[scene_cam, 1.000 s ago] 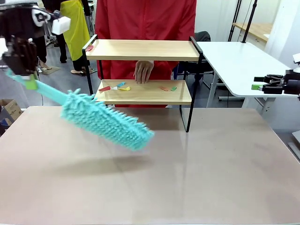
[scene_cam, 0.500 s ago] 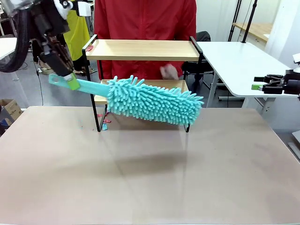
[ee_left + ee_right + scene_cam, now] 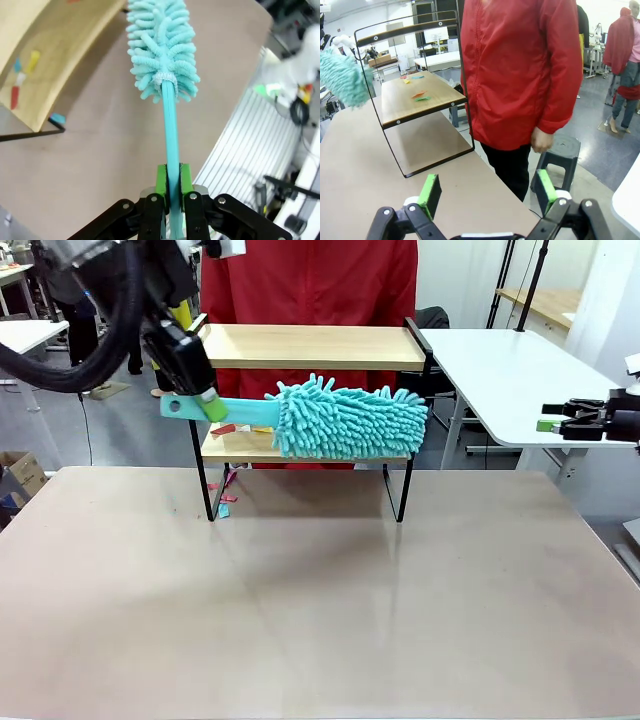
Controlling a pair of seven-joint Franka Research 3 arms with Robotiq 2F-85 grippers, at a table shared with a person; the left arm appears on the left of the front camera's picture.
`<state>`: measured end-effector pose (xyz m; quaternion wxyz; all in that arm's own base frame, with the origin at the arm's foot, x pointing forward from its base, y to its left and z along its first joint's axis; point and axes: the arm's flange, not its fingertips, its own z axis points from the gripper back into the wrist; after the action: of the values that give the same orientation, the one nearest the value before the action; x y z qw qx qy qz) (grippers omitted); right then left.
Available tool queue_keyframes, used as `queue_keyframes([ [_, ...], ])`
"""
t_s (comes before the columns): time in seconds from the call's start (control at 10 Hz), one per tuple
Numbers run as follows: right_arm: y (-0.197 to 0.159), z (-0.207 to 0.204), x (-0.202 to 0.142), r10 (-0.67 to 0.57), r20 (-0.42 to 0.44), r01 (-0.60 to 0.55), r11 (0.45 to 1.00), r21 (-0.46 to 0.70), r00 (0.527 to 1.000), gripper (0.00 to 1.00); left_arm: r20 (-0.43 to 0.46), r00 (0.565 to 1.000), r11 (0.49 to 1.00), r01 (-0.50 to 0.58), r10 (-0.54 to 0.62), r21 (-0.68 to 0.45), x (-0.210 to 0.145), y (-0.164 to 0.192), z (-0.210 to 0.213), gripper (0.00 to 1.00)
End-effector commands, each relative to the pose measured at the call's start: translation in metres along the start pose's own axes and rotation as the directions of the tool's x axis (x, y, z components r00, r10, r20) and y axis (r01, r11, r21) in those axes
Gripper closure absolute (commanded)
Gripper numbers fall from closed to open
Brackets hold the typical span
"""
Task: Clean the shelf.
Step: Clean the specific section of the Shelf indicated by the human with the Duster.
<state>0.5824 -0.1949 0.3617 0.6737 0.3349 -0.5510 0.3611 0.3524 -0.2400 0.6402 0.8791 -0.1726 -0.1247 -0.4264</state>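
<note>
We hold the teal duster (image 3: pixel 350 422) with left fingers (image 3: pixel 161 181) clenched on its handle, head just before the shelf's (image 3: pixel 310 346) lower board; right fingers (image 3: pixel 431 192) spread, empty.

Shelf (image 3: pixel 310 345): matt wood boards, black metal frame; duster (image 3: pixel 345 422) fluffy cloth, prob. microfibre.

Work surface: wide beige table (image 3: pixel 320 620), matte, with faint reflections.
Right of it, apart: a white table (image 3: pixel 510 370) on a grey floor (image 3: pixel 620 150).
Far left: the corner of another white table (image 3: pixel 25 335); lower down, an open cardboard box (image 3: pixel 20 477) on the floor.
Far side: a person in a red jacket (image 3: pixel 310 280) stands facing the beige table. A black stool (image 3: pixel 560 150) sits just beside this person's legs.
Background: a mannequin in a red hooded top (image 3: pixel 620 45), well apart.
Left wrist view: a ribbed grey metal panel (image 3: pixel 250 145) runs along the beige table's edge.
</note>
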Motion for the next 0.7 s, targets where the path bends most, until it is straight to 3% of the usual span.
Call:
queue_keyframes([
  [0.0, 0.001, -0.001, 0.008, -0.014, -0.011, 0.013, 1.0, -0.013, 1.0, 0.0, 0.011, 0.992, 0.986, -0.125, 0.124, 0.108, 0.014, -0.01, -0.006, 0.87],
  [0.2, 0.001, -0.001, 0.008, -0.014, -0.011, 0.013, 1.0, -0.013, 1.0, 0.0, 0.03, 0.971, 0.956, -0.239, 0.237, 0.169, 0.03, -0.016, -0.015, 0.87],
  [0.6, 0.001, -0.001, 0.008, -0.014, -0.011, 0.013, 1.0, -0.013, 1.0, 0.0, 0.202, 0.922, 0.882, -0.379, 0.332, 0.28, 0.074, -0.038, -0.051, 0.87],
])
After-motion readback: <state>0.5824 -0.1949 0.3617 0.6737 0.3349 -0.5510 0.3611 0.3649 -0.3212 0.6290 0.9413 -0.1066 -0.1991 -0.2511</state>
